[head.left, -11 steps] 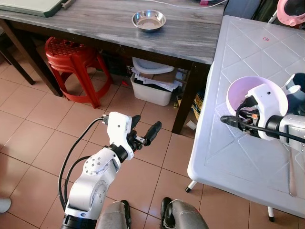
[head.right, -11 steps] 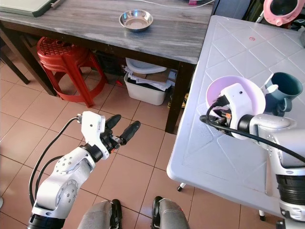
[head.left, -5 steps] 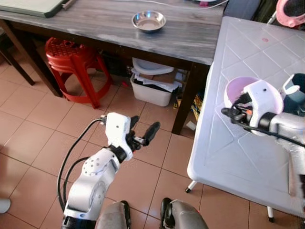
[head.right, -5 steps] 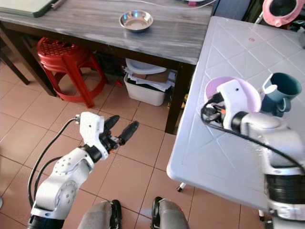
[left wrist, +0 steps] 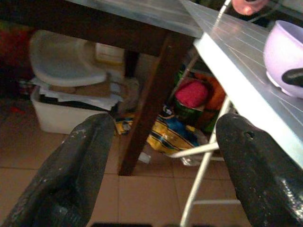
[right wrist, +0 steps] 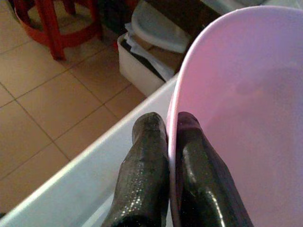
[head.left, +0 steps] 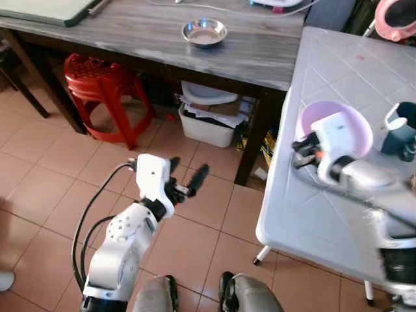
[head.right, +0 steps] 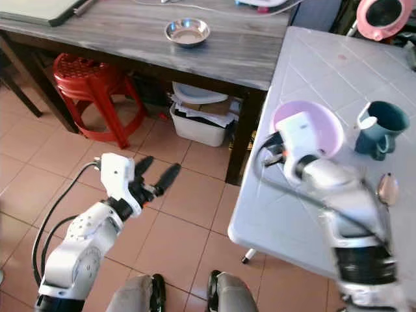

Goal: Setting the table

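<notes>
Since a second ago, right end effector (right wrist: 165,156) and pink bowl (head.right: 312,123) have shifted toward the white worktop's (head.right: 305,214) near-left edge.
Its two fingers pinch the bowl's rim, one inside and one outside, on the worktop beside a teal mug (head.right: 379,123). Left end effector (head.left: 185,185) hangs over the tiled floor (head.left: 58,169), fingers spread and holding nothing. A steel bowl (head.left: 204,32) sits on the grey worktop (head.left: 130,36).

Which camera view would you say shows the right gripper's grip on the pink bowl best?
The right wrist view: the right gripper pinches the pink bowl rim, one finger inside and one outside. In the eye views the fingers show left of the wrist housing, though the gripper hides part of the bowl on the white table. The left wrist view catches the bowl's side.
</notes>
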{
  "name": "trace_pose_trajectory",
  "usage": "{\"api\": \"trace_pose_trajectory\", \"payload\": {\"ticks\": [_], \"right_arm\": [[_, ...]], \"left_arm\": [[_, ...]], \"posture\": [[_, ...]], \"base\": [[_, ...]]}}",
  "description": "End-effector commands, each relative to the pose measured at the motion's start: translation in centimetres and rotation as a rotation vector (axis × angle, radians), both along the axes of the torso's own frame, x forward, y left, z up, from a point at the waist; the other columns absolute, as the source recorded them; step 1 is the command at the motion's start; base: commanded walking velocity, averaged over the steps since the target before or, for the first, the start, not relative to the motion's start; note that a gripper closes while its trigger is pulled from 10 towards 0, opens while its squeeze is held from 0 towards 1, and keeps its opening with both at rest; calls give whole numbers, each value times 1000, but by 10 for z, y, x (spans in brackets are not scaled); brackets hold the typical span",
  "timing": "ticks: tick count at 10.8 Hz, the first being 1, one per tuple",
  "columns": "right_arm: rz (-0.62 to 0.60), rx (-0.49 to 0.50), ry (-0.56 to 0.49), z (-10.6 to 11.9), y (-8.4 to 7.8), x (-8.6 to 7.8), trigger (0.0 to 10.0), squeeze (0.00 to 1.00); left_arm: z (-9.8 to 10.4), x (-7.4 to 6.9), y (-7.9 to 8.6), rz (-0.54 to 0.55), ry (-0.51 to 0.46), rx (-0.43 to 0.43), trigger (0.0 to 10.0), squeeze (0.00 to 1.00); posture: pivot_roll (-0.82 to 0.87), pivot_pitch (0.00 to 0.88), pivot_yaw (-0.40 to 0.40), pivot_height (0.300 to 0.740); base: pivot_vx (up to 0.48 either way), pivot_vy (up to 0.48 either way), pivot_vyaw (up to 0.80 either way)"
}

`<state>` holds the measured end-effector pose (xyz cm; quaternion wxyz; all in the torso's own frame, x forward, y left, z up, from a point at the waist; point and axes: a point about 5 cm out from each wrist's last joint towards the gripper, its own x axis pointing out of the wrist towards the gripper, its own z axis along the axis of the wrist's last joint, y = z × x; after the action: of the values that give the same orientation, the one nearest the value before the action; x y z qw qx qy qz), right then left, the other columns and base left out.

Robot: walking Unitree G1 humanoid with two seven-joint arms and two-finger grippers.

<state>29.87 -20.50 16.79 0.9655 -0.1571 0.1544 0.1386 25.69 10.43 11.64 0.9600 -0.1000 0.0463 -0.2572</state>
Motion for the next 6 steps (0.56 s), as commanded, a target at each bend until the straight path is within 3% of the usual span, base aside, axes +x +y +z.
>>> {"api": "trace_pose_trajectory", "payload": {"ticks": [1, 3, 6], "right_arm": [[-10, -26, -77, -2, 11, -1, 0, 0], [-45, 13, -205, 1, 21, 0, 0, 0], [-94, 64, -310, -7, 33, -2, 0, 0]], "left_arm": [[1, 2, 5, 34, -11, -2, 10000, 0], [6, 4, 7, 46, -48, -12, 10000, 0], [17, 23, 34, 259, -118, -21, 10000, 0]], "posture": [[-47, 137, -18, 740], [-47, 134, -18, 740], [-46, 130, -24, 740]], "base": [[0, 480, 0], [0, 478, 0], [0, 462, 0]]}}
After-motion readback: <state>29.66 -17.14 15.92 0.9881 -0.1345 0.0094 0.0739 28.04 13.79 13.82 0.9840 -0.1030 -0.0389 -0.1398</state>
